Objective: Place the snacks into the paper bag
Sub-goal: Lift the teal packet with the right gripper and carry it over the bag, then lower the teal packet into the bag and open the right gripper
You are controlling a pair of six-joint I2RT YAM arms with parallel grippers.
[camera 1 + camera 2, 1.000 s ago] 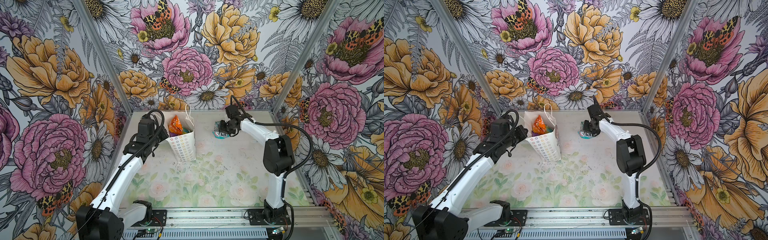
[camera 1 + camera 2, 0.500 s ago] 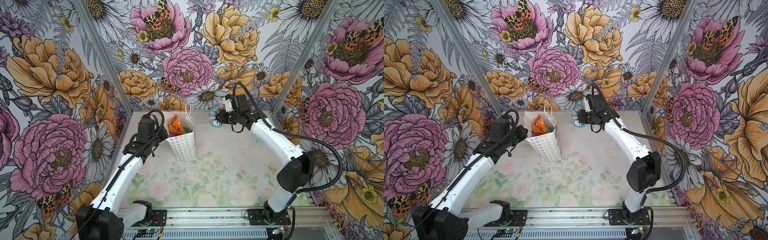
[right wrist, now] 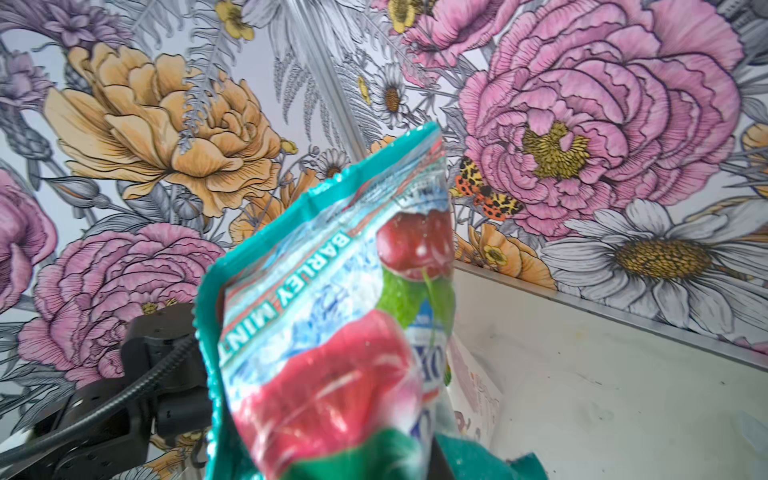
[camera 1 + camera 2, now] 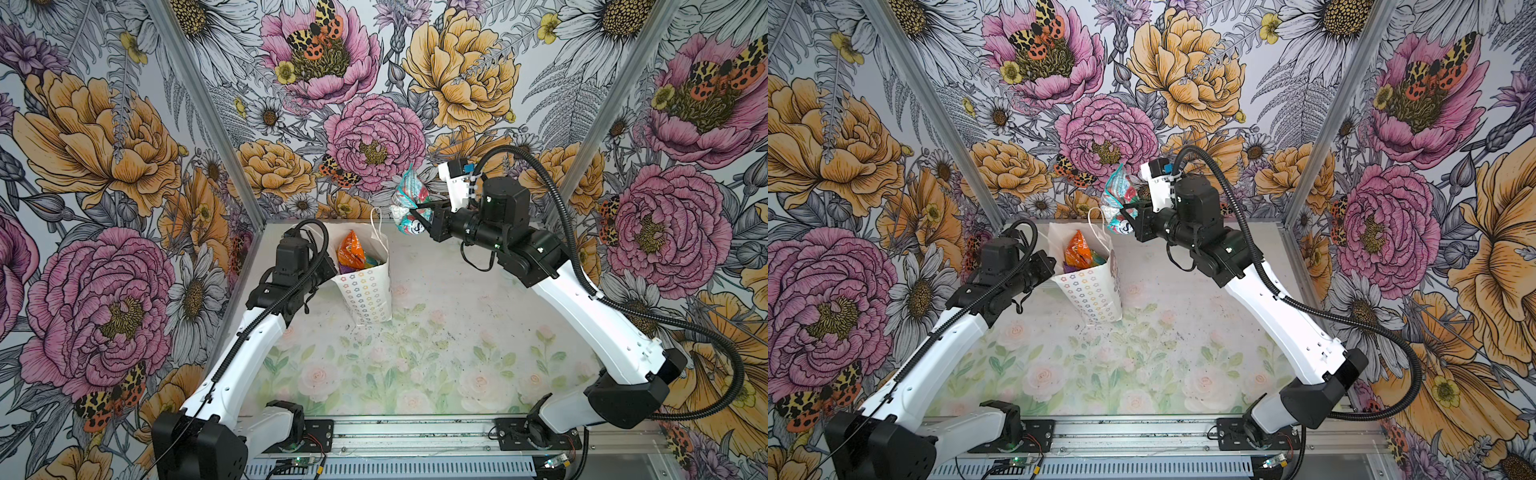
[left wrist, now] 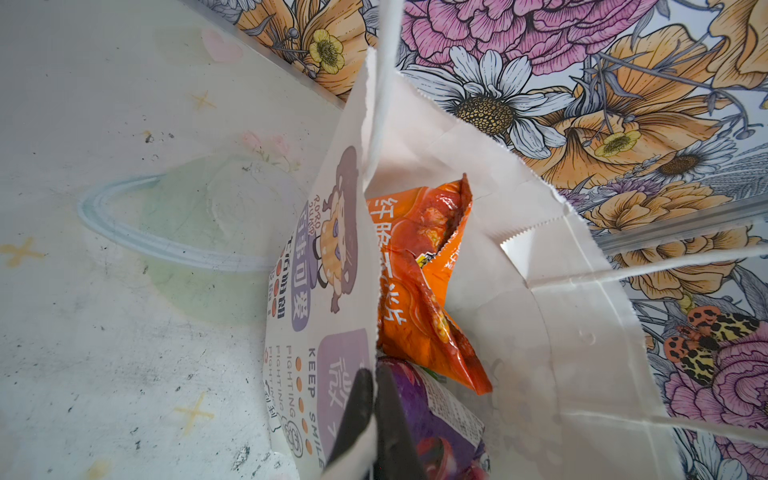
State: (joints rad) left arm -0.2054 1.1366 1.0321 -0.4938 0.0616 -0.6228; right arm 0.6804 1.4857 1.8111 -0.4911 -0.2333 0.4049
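Risk: dropped off-centre, the teal packet (image 4: 409, 195) could snag the cord handle (image 5: 384, 62) or the upright orange packet (image 4: 349, 249) and tumble onto the bench (image 4: 457, 332).
My left gripper (image 5: 372, 419): clamped on the paper bag (image 4: 368, 291) rim, centre-left.
My right gripper (image 4: 419, 214): nearly closed on the teal packet, airborne just upper right of the bag's mouth.

The left arm (image 4: 245, 353) and right arm (image 4: 598, 324) share white link shells, black joint housings and ribbed black cable conduits (image 4: 515, 148)

left claw (image 5: 373, 370) pinching paper bag (image 5: 503, 166), snacks (image 5: 415, 291) inside
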